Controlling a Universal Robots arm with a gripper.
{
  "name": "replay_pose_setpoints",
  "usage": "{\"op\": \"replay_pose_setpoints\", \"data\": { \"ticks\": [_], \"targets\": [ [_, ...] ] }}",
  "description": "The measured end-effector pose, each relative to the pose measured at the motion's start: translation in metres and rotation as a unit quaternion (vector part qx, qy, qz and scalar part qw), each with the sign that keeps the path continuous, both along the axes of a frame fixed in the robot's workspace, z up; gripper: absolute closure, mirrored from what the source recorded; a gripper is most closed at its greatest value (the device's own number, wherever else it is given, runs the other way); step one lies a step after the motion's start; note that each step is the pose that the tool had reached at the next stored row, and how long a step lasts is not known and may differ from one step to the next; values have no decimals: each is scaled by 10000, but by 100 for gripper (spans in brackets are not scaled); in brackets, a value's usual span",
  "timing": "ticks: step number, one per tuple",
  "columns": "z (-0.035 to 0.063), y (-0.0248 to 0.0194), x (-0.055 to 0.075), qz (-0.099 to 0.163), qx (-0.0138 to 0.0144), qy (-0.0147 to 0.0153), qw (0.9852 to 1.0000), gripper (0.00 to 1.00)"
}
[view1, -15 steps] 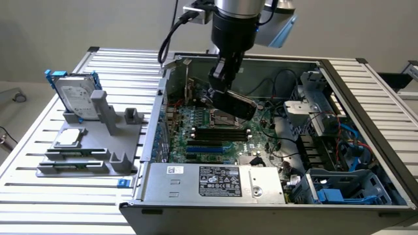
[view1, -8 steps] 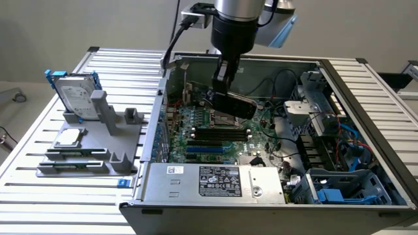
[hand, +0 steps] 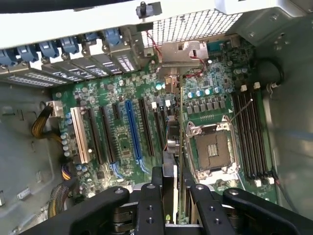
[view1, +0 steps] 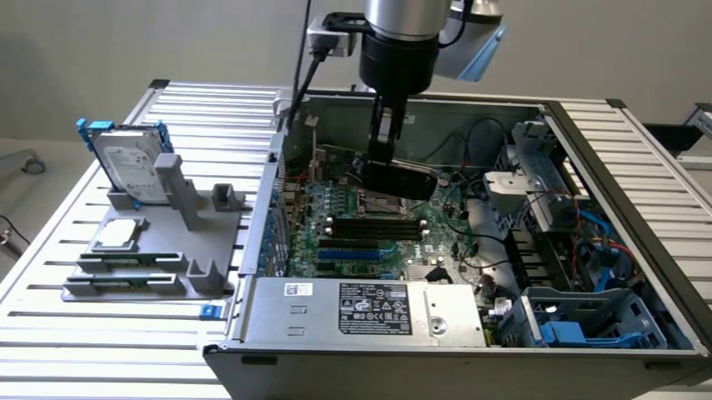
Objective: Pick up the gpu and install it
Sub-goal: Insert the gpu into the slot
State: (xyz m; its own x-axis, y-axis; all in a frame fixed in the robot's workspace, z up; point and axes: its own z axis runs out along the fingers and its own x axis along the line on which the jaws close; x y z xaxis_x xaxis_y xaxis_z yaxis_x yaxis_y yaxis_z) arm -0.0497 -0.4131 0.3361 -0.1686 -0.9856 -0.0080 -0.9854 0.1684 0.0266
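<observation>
Currently, one end effector holds one gpu.

Plain pale grey wall, ribbed aluminium table, pale floor beyond its edge, even soft light

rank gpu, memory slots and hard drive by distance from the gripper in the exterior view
1. gpu: held in the gripper, above the board.
2. memory slots: on the board, inside the case.
3. hard drive: outside the case, on the exterior view's left.
</observation>
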Motion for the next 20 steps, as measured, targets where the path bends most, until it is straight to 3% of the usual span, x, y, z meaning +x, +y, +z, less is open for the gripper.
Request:
{"op": "replay_pose_setpoints", "data": {
  "ticks": [2,9,12,16,20],
  "targets": [
    [-7,-6,1,118,1,-19,9999,73],
    [-29,-33,0,501,1,-41,9987,73],
    [-43,-44,-12,568,-1,-85,9983,73],
    [-66,-60,-66,592,-6,-168,9981,73],
    [-85,-89,-83,638,-5,-178,9978,73]
  ]
}}
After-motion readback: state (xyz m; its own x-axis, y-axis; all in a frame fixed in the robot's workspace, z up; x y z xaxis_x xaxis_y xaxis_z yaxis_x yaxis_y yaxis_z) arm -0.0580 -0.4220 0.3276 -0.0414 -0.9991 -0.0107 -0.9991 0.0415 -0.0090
